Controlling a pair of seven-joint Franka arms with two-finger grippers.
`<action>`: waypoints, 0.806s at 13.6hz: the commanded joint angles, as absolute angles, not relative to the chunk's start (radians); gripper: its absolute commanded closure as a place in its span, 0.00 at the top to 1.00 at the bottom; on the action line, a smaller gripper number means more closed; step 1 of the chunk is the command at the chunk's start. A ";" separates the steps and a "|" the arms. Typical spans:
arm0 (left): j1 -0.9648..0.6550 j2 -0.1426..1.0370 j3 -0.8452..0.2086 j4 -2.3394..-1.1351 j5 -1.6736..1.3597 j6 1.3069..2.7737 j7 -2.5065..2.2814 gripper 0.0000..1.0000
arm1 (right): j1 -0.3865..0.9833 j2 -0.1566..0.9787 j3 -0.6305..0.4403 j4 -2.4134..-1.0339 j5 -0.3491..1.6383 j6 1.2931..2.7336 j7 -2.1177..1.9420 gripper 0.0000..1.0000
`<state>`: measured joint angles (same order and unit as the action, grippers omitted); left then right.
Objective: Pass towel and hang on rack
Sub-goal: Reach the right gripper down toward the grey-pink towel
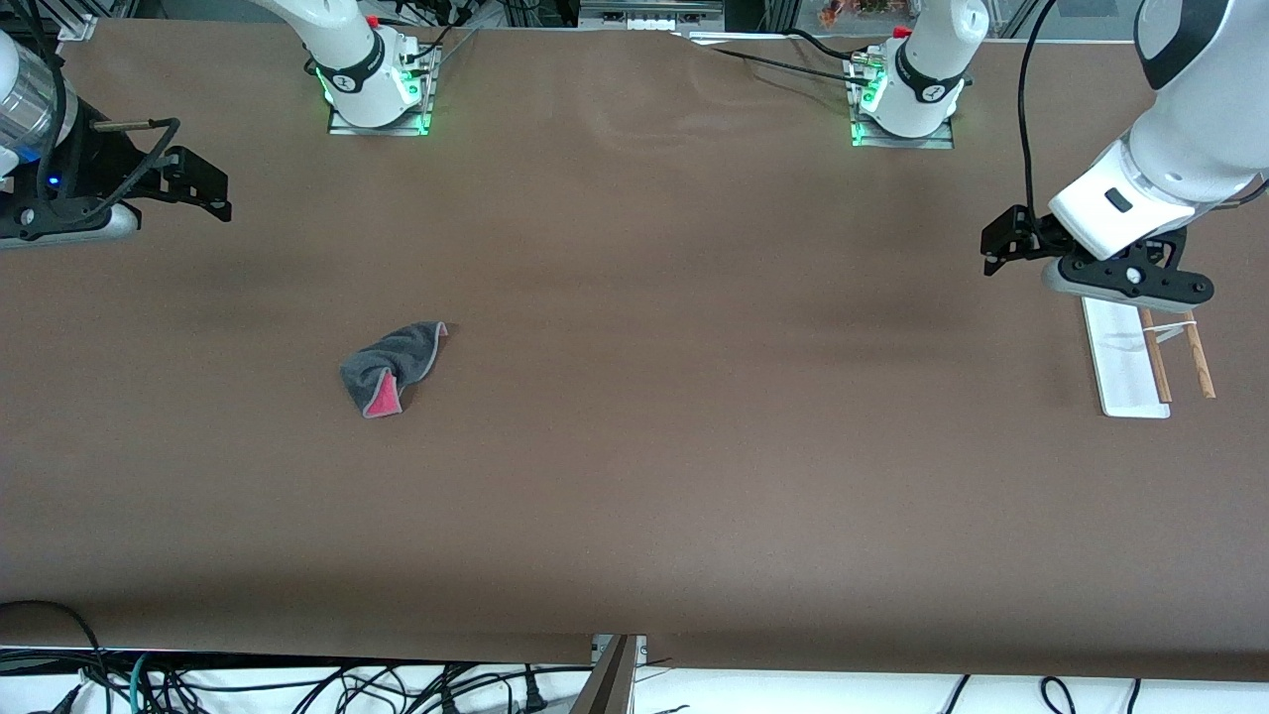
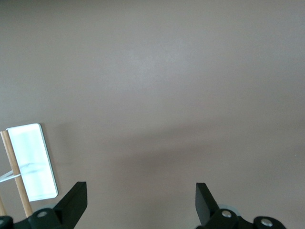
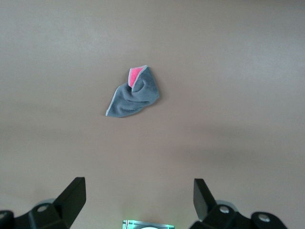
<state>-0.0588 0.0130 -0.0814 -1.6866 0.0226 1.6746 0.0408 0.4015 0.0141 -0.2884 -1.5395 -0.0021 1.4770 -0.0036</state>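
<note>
Both end effectors spread wide and empty: right end effector (image 3: 138, 202) should drop on the towel (image 1: 392, 367), crumpled on the desk (image 1: 694, 476) at 9 o'clock, pinching the raised fold; left end effector (image 2: 140, 205) waits over the rack (image 1: 1150, 362) at 3 o'clock.

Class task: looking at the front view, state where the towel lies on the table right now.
The towel lies crumpled on the bare table, toward the right arm's end, nearer the front camera than that arm's base, touching neither claw.

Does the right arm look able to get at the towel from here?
Probably yes: the right gripper is open and empty, and the towel lies alone on bare table toward the right arm's end, nothing between.
</note>
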 commanded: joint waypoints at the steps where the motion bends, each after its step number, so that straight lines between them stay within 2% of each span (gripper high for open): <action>1: -0.048 0.021 -0.081 -1.650 0.017 1.658 0.049 1.00 | 0.406 -0.005 -0.284 -1.548 -0.018 1.471 0.015 1.00; 3: -0.054 0.086 -0.089 -1.551 0.032 1.619 0.052 1.00 | 0.407 0.000 -0.284 -1.545 -0.018 1.473 0.003 1.00; 6: -0.060 0.080 -0.097 -1.548 0.052 1.573 0.071 1.00 | 0.405 0.043 -0.285 -1.545 -0.020 1.488 -0.005 1.00; 7: -0.054 0.074 -0.095 -1.546 0.052 1.522 0.061 1.00 | 0.405 0.085 -0.284 -1.548 -0.018 1.512 -0.005 1.00; 11: -0.031 0.072 -0.087 -1.552 0.060 1.569 0.075 1.00 | 0.426 0.312 -0.284 -1.558 -0.008 1.708 -0.003 0.99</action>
